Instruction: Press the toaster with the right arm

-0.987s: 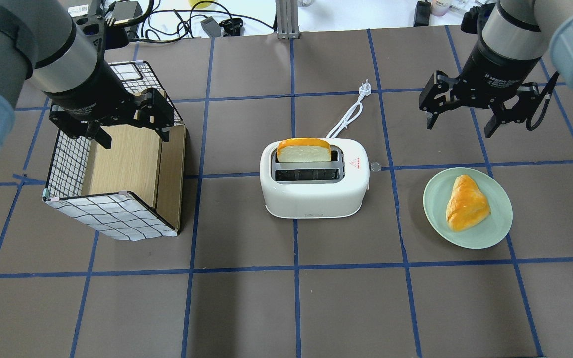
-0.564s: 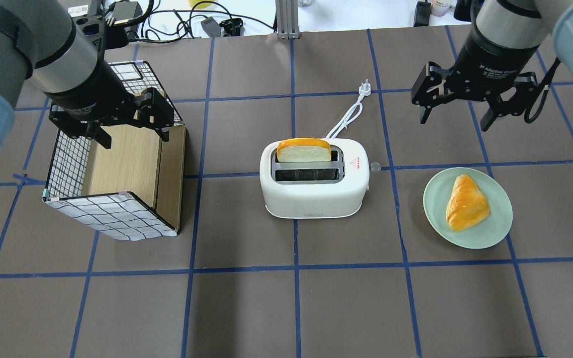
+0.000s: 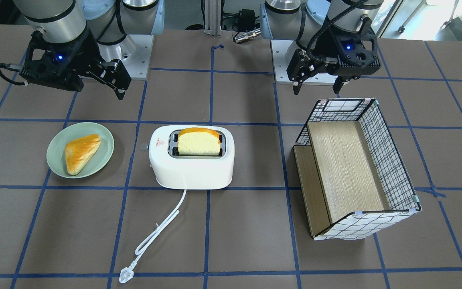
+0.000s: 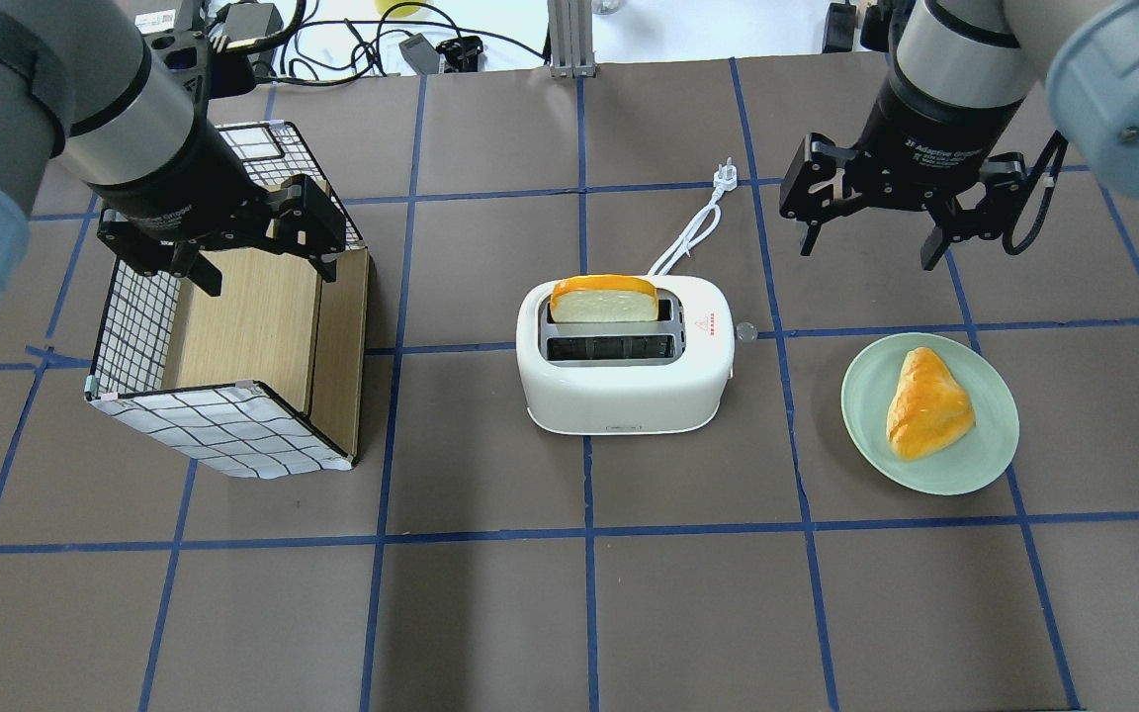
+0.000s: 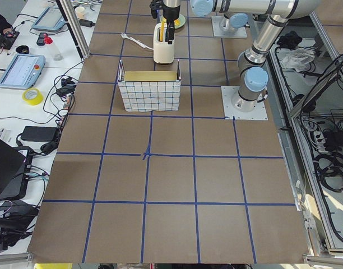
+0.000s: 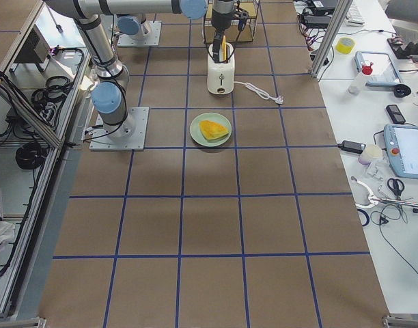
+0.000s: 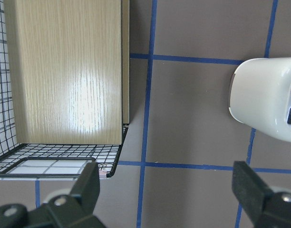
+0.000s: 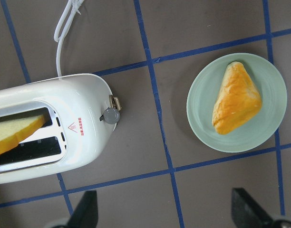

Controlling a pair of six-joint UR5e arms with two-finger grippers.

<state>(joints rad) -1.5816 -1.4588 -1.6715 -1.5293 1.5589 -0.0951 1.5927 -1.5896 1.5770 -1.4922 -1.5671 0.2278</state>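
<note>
The white toaster (image 4: 629, 386) stands mid-table with a slice of bread (image 4: 604, 297) upright in its far slot. Its small grey lever (image 4: 745, 331) sticks out of the end that faces the plate, and it also shows in the right wrist view (image 8: 110, 115). The cord (image 4: 690, 229) trails away behind it. My right gripper (image 4: 868, 247) is open and empty. It hangs above the table beyond the plate, to the right of the lever and apart from it. My left gripper (image 4: 268, 277) is open and empty over the basket.
A green plate (image 4: 861, 425) with a triangular pastry (image 4: 925, 403) lies right of the toaster. A wire-and-wood basket (image 4: 223, 435) stands tipped at the left. Blue tape lines grid the brown table.
My right gripper has moved left and a little higher, closer to the toaster's lever end. It stays open. The left arm, toaster and plate have not moved.
</note>
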